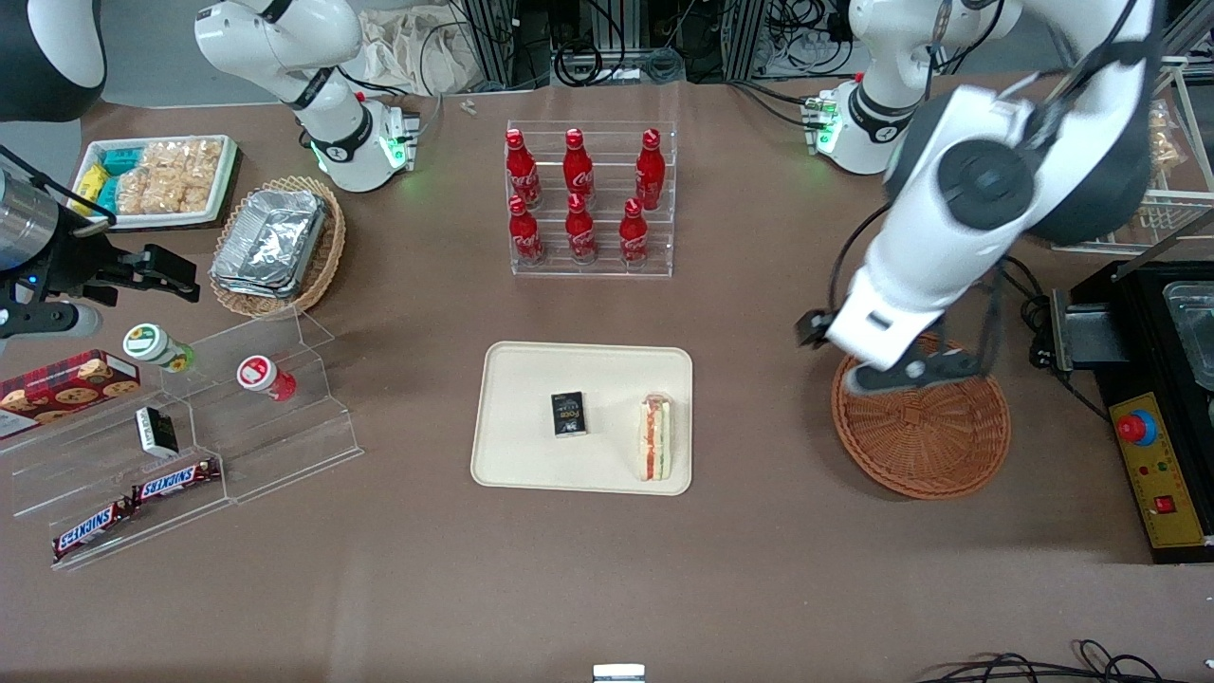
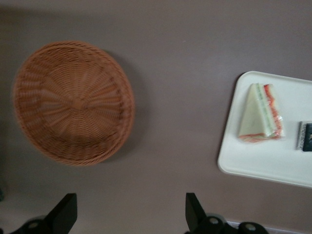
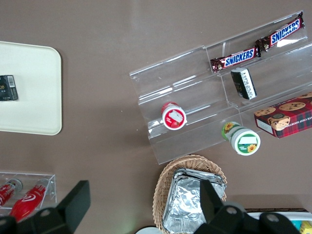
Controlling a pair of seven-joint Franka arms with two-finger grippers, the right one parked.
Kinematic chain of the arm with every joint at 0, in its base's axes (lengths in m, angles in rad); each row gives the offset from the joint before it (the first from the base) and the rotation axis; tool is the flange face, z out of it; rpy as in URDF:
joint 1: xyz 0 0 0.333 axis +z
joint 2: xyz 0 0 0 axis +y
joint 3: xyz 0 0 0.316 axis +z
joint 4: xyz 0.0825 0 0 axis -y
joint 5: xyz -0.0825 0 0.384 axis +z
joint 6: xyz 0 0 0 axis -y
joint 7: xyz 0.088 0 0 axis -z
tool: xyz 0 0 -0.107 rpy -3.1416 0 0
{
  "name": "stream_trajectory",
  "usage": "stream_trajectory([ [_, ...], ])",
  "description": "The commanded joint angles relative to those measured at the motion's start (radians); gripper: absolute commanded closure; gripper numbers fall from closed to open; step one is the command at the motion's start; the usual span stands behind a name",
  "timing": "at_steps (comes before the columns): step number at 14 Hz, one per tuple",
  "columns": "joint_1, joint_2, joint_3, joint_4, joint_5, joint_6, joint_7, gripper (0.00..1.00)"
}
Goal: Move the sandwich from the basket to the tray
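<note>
The sandwich (image 1: 655,437), a pale wedge with red and green layers, lies on the tray (image 1: 520,453) beside a small black packet (image 1: 569,415), well apart from the gripper (image 1: 887,372) above the basket (image 1: 934,446), while the left wrist view shows the sandwich (image 2: 260,118) clear of wide-open, empty jaws.

Sandwich (image 1: 655,437): pale bread, red and green filling stripes. Tray (image 1: 531,379): plain cream-beige. Basket (image 1: 934,446): reddish-brown radial weave. Small box (image 1: 568,415) on tray: black. Surface (image 1: 759,569): matte brown. Gripper (image 2: 129,214) above basket: black fingers, spread apart.
</note>
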Motion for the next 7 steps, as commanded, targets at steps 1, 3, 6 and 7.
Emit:
stream_trajectory([
  [1,0.131,-0.105,-0.002,-0.057,-0.075,-0.081,0.147,0.00],
  [3,0.216,-0.095,-0.002,0.001,-0.090,-0.124,0.261,0.00],
  [6,0.265,-0.072,-0.002,0.018,-0.090,-0.127,0.296,0.00],
  [7,0.265,-0.062,-0.002,0.026,-0.077,-0.127,0.296,0.00],
])
